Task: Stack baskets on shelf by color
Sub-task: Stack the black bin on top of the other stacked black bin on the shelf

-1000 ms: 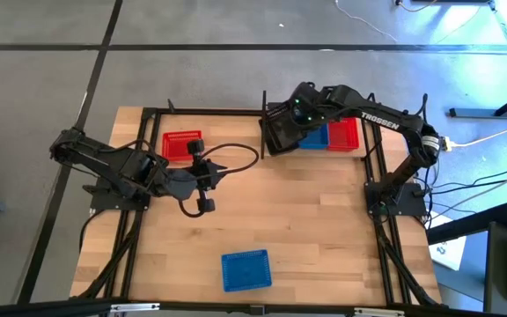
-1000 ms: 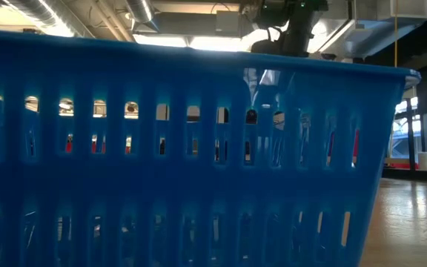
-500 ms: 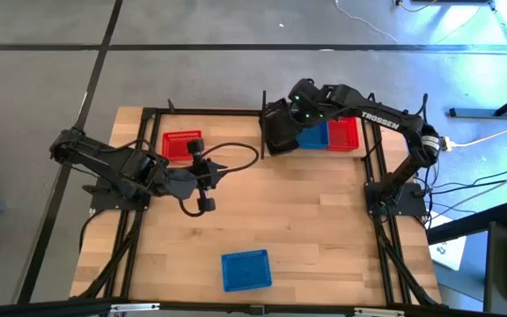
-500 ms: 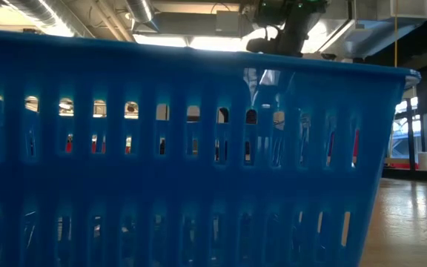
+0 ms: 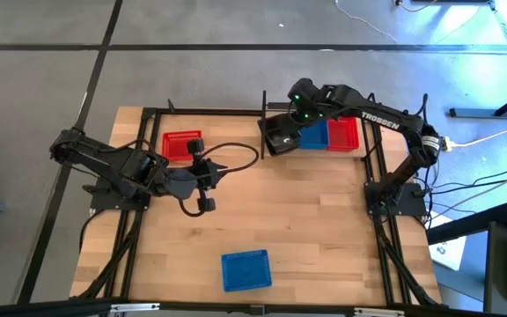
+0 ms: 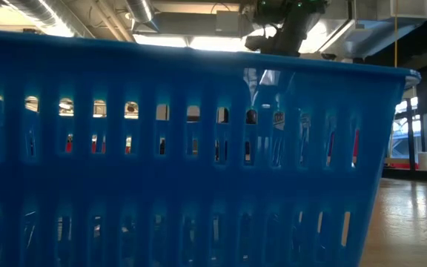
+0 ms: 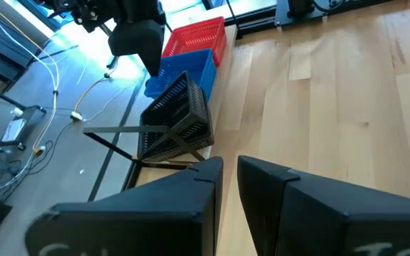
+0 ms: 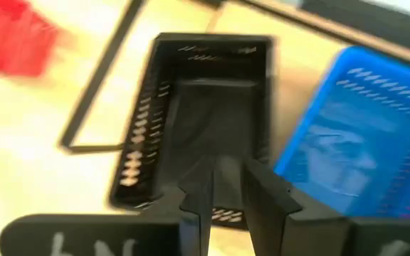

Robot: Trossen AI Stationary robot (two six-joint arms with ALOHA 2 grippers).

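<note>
A black basket (image 5: 279, 137) sits tilted at the left end of the shelf (image 5: 370, 132) on the table's far right, its lower edge on the frame's rods (image 7: 144, 129). A blue basket (image 5: 313, 136) and a red basket (image 5: 343, 132) stand beside it. My right gripper (image 8: 228, 174) hovers just above the black basket (image 8: 205, 107), fingers narrowly open, touching nothing. My left gripper (image 7: 230, 167) waits shut over the table's left middle (image 5: 208, 173). Another red basket (image 5: 181, 145) sits far left. A blue basket (image 5: 246, 269) lies near the table's near edge and fills the low view (image 6: 199, 170).
Black metal rods (image 5: 262, 110) with upright posts frame the far half of the table. A cable loop (image 5: 252, 158) hangs off my left arm. Bare wood (image 5: 306, 220) lies between the arms and the near blue basket.
My right gripper has shifted only slightly, still over the black basket at the shelf's left end. My left arm has kept still.
</note>
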